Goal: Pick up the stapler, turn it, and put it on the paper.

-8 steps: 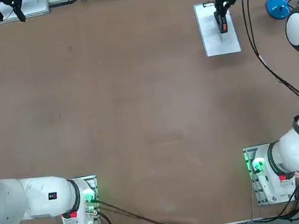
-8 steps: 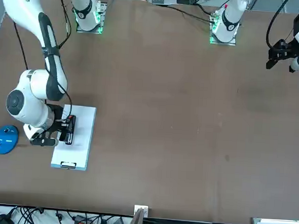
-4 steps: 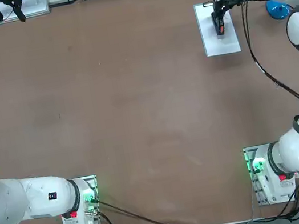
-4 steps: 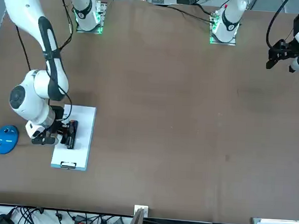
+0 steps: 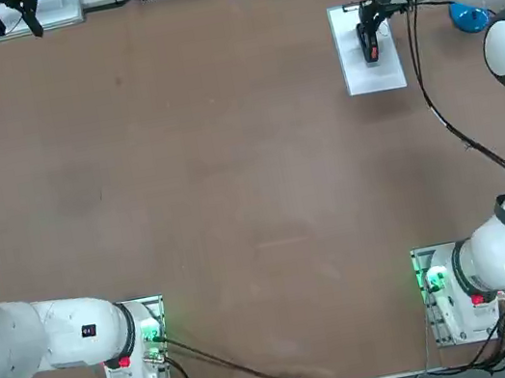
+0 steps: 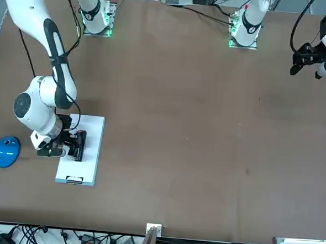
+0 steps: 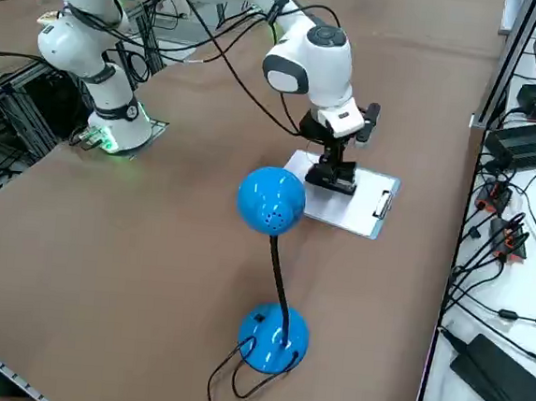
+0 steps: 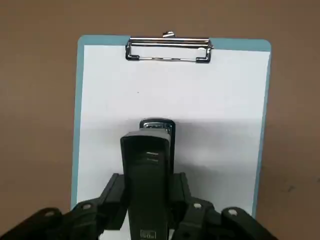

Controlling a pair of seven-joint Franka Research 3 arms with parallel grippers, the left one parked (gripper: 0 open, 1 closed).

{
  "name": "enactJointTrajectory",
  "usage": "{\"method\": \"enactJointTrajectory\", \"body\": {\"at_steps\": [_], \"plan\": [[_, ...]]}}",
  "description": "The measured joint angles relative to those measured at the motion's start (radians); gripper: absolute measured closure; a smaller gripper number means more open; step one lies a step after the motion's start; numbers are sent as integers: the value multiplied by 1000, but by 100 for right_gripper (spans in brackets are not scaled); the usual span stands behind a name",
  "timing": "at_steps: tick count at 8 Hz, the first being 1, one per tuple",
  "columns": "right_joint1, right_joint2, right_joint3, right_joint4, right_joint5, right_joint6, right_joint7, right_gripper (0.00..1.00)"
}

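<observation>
The black stapler (image 5: pixel 370 43) with its red mark sits lengthwise over the middle of the white paper (image 5: pixel 375 74), pointing toward the metal clip (image 8: pixel 169 48). My right gripper (image 5: pixel 369 30) is shut on the stapler (image 8: pixel 148 167), with one finger (image 8: pixel 113 194) on each of its sides. From the side, the stapler (image 7: pixel 333 177) looks to be down at the paper (image 7: pixel 359 207), but I cannot tell if they touch. The front view has the gripper (image 6: pixel 73 147), stapler (image 6: pixel 79 145) and paper (image 6: pixel 93 142) at the left.
A blue desk lamp (image 7: pixel 273 202) on a round base (image 7: pixel 274 337) stands just beside the paper, on the table's right edge (image 5: pixel 469 12). Its cable trails off the table. Cables and equipment line the far edge. Bare brown tabletop (image 5: pixel 230 173) spreads to the left.
The right gripper has carried the stapler a little sideways toward the sheet's middle and lower over it. Its grip is unchanged.
</observation>
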State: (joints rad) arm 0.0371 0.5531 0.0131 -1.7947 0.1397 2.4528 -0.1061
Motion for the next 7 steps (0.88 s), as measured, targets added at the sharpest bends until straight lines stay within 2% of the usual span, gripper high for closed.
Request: {"method": "enactJointTrajectory", "body": {"at_steps": [5,6,7], "plan": [[-2,5,-1,-11,0,0,-56,57],[-2,4,0,-10,0,1,-56,43],[-2,2,0,-8,0,2,-56,23]]}}
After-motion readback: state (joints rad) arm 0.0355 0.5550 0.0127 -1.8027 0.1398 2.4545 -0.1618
